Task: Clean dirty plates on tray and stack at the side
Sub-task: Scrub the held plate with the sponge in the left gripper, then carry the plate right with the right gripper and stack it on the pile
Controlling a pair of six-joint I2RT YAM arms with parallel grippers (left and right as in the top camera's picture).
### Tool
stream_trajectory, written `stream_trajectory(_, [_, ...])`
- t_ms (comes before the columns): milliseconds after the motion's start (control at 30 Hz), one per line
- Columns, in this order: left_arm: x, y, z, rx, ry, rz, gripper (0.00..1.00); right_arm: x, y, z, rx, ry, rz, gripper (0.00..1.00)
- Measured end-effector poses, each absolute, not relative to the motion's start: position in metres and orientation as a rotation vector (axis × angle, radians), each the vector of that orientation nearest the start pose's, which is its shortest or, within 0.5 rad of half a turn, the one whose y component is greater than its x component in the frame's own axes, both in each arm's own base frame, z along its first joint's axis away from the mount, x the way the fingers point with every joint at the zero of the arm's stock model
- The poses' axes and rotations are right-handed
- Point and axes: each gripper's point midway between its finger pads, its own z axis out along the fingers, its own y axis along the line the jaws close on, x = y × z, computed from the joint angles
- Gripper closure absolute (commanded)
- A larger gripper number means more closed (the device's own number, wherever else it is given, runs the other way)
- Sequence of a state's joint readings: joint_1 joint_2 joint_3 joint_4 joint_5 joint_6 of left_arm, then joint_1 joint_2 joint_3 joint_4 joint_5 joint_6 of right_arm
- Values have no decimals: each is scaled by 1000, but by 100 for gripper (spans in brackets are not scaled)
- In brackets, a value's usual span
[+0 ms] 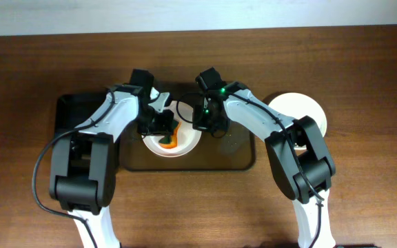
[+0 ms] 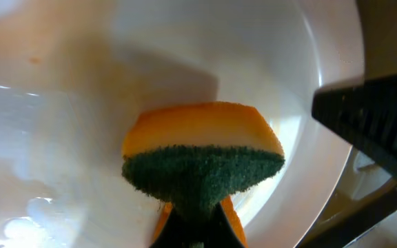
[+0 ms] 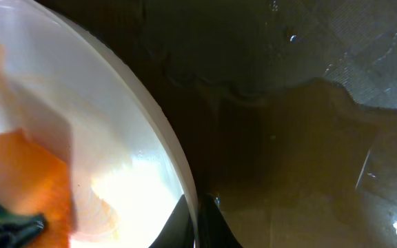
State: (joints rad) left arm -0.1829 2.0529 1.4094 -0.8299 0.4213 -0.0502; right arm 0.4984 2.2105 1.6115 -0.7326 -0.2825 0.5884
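A white plate (image 1: pixel 185 146) lies on the dark tray (image 1: pixel 240 160) at the table's middle. My left gripper (image 1: pixel 163 125) is shut on an orange sponge with a green scrub face (image 2: pixel 204 165) and presses it onto the plate's inside (image 2: pixel 185 62). An orange smear shows on the plate at upper left in the left wrist view. My right gripper (image 1: pixel 204 122) is shut on the plate's right rim (image 3: pixel 178 172), one finger inside and one outside (image 3: pixel 197 222). The sponge (image 3: pixel 26 200) shows at lower left in the right wrist view.
A clean white plate (image 1: pixel 302 110) sits on the wood table to the right of the tray. The tray floor (image 3: pixel 309 151) is wet, with pooled water. A second dark tray part (image 1: pixel 71 110) lies at the left, behind my left arm.
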Motion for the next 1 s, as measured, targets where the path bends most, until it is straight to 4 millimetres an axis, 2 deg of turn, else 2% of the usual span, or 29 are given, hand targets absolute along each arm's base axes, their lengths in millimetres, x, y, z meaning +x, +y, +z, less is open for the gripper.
stream_trajectory(100, [404, -125, 35, 152, 2955, -652, 100, 390, 267, 4, 76, 3032, 557, 96])
stream_trajectory(167, [433, -109, 59, 100, 2875, -637, 100, 390, 267, 4, 70, 3031, 557, 96])
stream_trajectory(233, [463, -89, 92, 54, 2782, -607, 100, 390, 267, 5, 68, 3030, 558, 96])
stream_trajectory(300, [475, -77, 107, 30, 2746, -582, 100, 391, 267, 5, 65, 3027, 559, 96])
stream_trajectory(367, [479, -70, 114, 15, 2738, -554, 100, 391, 267, 4, 64, 3027, 559, 96])
stream_trajectory(567, [462, -63, 105, -14, 2827, -495, 100, 386, 264, 5, 46, 3048, 561, 96])
stream_trajectory(700, [460, -60, 104, -19, 2837, -471, 100, 382, 247, 16, 7, 3048, 535, 96])
stream_trajectory(733, [460, -59, 104, -20, 2837, -466, 100, 383, 239, 25, 6, 3032, 514, 96])
stream_trajectory(833, [461, -59, 103, -21, 2837, -460, 100, 395, 217, 84, -5, 2889, 422, 96])
stream_trajectory(900, [461, -58, 103, -21, 2837, -459, 100, 400, 203, 134, -19, 2757, 351, 96])
stream_trajectory(1000, [461, -58, 103, -21, 2837, -455, 100, 400, 182, 180, -22, 2619, 181, 96])
